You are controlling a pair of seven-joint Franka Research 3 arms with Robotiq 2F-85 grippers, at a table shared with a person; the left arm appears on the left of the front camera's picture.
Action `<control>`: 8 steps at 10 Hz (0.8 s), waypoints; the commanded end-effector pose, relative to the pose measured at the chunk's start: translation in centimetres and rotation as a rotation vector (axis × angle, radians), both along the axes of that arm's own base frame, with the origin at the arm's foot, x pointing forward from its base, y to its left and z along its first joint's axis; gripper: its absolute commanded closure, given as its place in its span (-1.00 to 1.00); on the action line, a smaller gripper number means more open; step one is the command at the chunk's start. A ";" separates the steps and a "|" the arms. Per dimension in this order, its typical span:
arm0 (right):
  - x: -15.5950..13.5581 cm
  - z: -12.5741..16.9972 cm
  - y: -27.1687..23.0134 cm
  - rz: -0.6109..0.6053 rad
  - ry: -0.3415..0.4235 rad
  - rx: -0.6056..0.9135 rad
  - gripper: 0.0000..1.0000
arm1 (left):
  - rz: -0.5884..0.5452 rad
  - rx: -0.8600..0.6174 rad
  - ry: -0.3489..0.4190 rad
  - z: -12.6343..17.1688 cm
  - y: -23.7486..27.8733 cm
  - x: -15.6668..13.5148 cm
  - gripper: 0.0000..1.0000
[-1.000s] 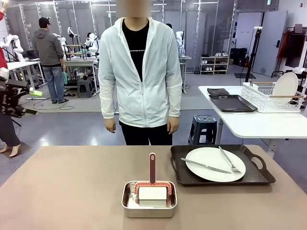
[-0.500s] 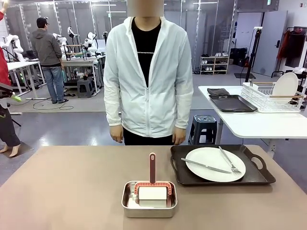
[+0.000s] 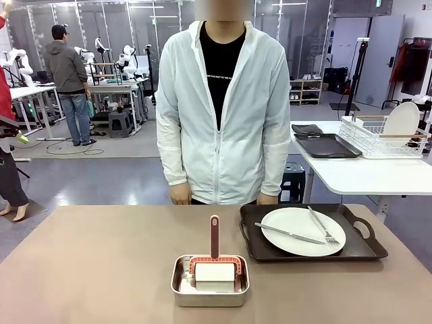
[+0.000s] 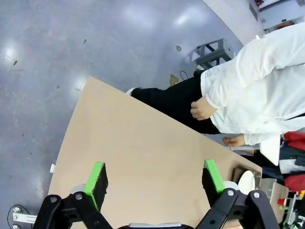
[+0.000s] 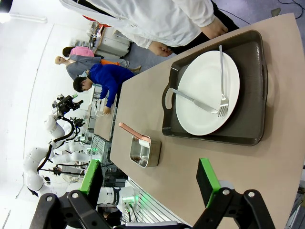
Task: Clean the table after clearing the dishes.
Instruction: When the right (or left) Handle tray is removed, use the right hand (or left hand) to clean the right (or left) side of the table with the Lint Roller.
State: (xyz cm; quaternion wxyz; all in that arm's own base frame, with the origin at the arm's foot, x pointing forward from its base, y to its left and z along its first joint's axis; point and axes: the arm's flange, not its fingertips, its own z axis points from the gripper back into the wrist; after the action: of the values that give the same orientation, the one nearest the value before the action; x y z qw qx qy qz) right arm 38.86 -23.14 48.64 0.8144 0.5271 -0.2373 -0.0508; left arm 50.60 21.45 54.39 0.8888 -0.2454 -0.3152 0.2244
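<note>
While the left pincer [image 4: 155, 177] and the right pincer [image 5: 148, 181] hang above the bench [image 3: 101, 256], each with its fingers wide apart and empty, a steel pan [image 3: 209, 299] holding a red-handled cleaning tool [image 3: 214, 243] sits at 6 o'clock. At 2 o'clock from it, a dark tray [image 3: 361, 253] bears a white plate [image 3: 290, 219] with knife [image 3: 289, 234] and fork [image 3: 320, 226]. At 12 o'clock a person [image 3: 226, 115] stands against the far edge.

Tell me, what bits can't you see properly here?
- Front view: the pan's bottom, covered by the red-handled white tool.
- Front view: the person's legs, behind the table.
- Front view: the shirt print, too small to read.
- Left wrist view: the plate, partly behind the left end effector.
</note>
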 end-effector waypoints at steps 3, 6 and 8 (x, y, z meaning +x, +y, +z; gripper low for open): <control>-0.2 0.3 0.1 0.004 -0.006 0.002 -1.00 | 0.022 -0.053 0.083 0.6 2.2 1.1 -1.00; -0.2 0.3 0.1 0.004 -0.006 0.002 -1.00 | -0.021 -0.202 0.169 0.1 7.1 0.9 -1.00; -0.2 0.3 0.1 0.004 -0.006 0.002 -1.00 | -0.039 -0.226 0.216 -0.7 9.4 0.9 -1.00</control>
State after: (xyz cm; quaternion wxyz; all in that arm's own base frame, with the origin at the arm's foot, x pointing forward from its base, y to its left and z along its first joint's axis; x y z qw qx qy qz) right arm 38.86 -23.14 48.64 0.8144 0.5271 -0.2373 -0.0508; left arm 50.33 29.82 53.05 0.8905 -0.3144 -0.1964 0.2638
